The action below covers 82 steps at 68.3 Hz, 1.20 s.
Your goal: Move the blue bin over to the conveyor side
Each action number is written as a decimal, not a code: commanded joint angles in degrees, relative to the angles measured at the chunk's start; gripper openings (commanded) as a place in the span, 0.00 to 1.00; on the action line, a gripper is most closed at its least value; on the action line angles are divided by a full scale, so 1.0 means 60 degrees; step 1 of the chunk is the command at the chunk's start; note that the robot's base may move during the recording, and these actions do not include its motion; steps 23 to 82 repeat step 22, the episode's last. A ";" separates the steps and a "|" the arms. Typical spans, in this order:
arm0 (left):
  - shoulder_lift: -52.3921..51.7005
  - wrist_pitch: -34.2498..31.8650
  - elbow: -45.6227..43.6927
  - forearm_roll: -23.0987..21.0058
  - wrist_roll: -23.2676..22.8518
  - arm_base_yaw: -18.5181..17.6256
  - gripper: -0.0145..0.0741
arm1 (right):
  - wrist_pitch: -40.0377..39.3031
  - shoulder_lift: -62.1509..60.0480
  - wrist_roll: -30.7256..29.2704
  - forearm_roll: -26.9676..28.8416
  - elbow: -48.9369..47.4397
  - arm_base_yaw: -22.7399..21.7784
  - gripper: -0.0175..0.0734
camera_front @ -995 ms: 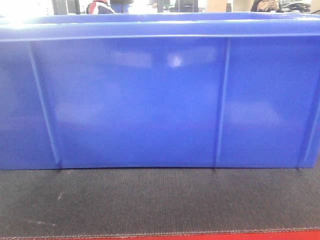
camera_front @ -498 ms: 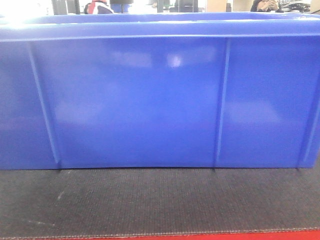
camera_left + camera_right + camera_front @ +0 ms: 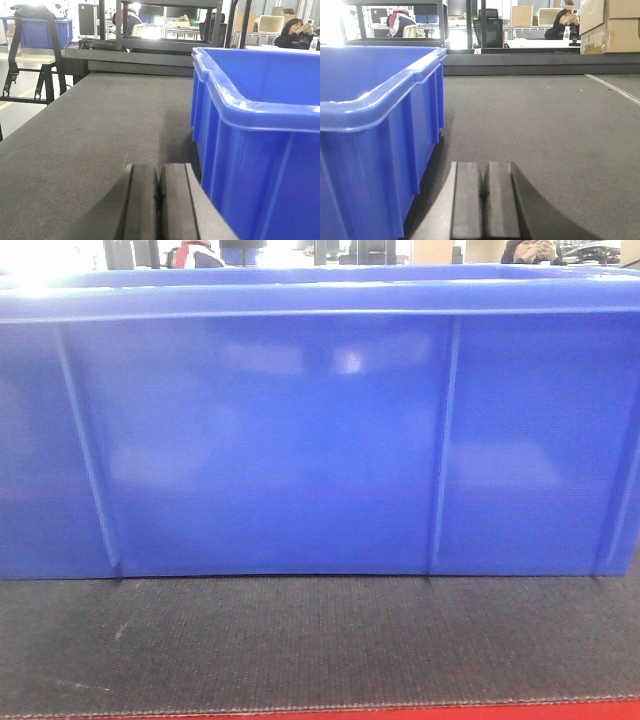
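Front-facing view first, and the large glossy blue plastic bin (image 3: 320, 430) fills it from edge to edge, its smooth side wall crossed by slim vertical ribs under a thick rim. It stands on the flat dark grey textured belt of the conveyor (image 3: 320, 640), with a thin strip of red frame (image 3: 480, 710) showing along the very bottom.

Over to the left wrist view: the bin (image 3: 260, 145) sits to the right of the camera, its rounded corner close by, and the belt (image 3: 100, 130) runs away towards a black frame with a dark bag on it. A smaller blue bin (image 3: 42, 32) rests on a stand far back on the left. The left gripper (image 3: 159, 200) hangs low over the belt, just beside the bin wall, dark pads pressed together, nothing between them.

Right wrist view now: the bin (image 3: 375, 130) lies to the left, open belt (image 3: 545, 130) to the right. The right gripper (image 3: 484, 200) has its pads closed flat against each other, empty, beside the bin.
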 commanded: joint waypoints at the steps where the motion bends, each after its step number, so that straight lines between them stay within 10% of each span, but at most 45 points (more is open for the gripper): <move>1: -0.0032 -0.0181 -0.0014 -0.0070 0.0004 0.0011 0.13 | -0.0305 -0.0040 0.0003 -0.0019 0.0000 0.0032 0.10; 82: -0.0032 -0.0181 -0.0014 -0.0070 0.0004 0.0011 0.13 | -0.0305 -0.0040 0.0003 -0.0019 0.0000 0.0032 0.10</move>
